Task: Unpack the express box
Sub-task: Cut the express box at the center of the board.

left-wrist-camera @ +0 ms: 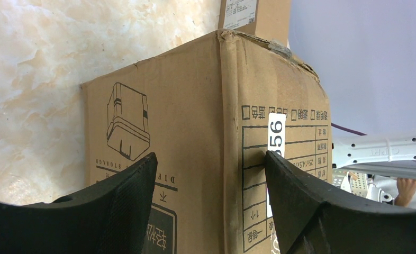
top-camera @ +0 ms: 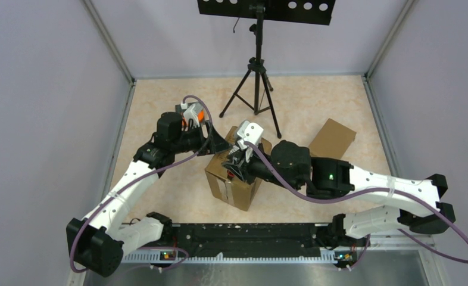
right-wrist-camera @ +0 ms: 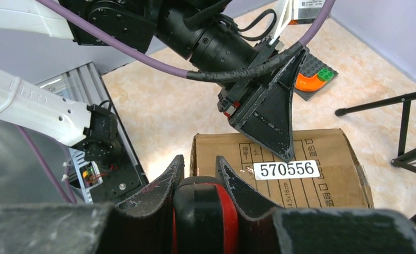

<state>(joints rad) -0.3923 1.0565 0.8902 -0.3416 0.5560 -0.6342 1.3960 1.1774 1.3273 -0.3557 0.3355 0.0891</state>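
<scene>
The cardboard express box (top-camera: 234, 182) stands mid-table, its flaps closed; a white label reads 570556 (right-wrist-camera: 286, 169). My left gripper (top-camera: 221, 143) is open and straddles the box's left upper edge (left-wrist-camera: 227, 132): one finger (right-wrist-camera: 269, 116) rests on the labelled face by the sticker, while the other finger (left-wrist-camera: 126, 196) lies along the adjoining face. Over the near part of the box, my right gripper (top-camera: 237, 164) is shut on a black and red tool (right-wrist-camera: 206, 211). The tool's tip is hidden between the fingers.
A second cardboard (top-camera: 333, 138) box lies right of the box. A black tripod (top-camera: 255, 89) stands behind it. A grey brick plate with an orange piece (right-wrist-camera: 314, 74) lies beyond the left arm. A metal rail (top-camera: 243, 235) runs along the near edge.
</scene>
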